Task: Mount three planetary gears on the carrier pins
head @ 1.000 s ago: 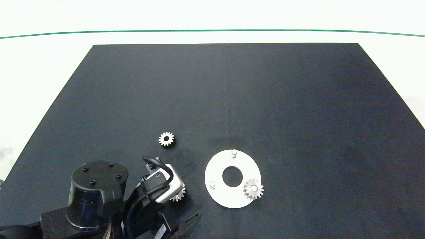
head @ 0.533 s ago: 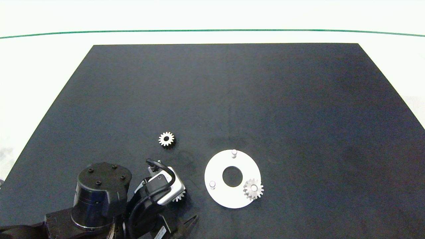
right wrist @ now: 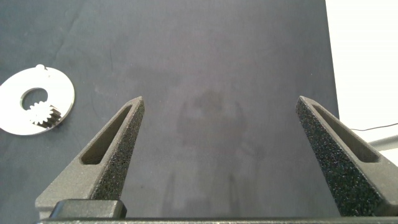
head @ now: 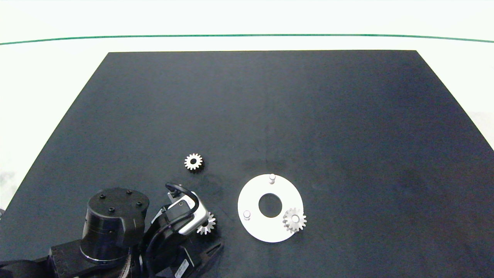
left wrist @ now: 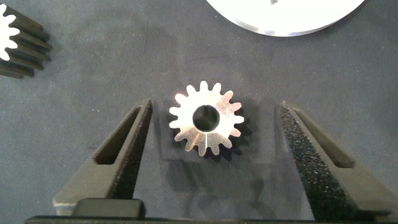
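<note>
Second gear (left wrist: 206, 119) lies flat between the left tool's (left wrist: 211, 134) wide-open fingers, probably untouched; closing squarely comes next. Right tool (right wrist: 217, 134) open, empty, parked.

Left claw (left wrist: 211, 112) lower, gear (left wrist: 206, 119) more exposed

1. Near gear (head: 207, 225) partly covered in head view by left wrist camera housing (head: 189, 216); only right half of teeth visible.
2. One left gripper (left wrist: 214, 118) fingertip hidden under arm in head view.
3. Other loose gear (left wrist: 15, 38) and white disc (left wrist: 283, 15) cut off at left wrist frame edges.
4. Right arm out of head view.
5. One pin on disc (right wrist: 37, 101) only a small nub in right wrist view.
</note>
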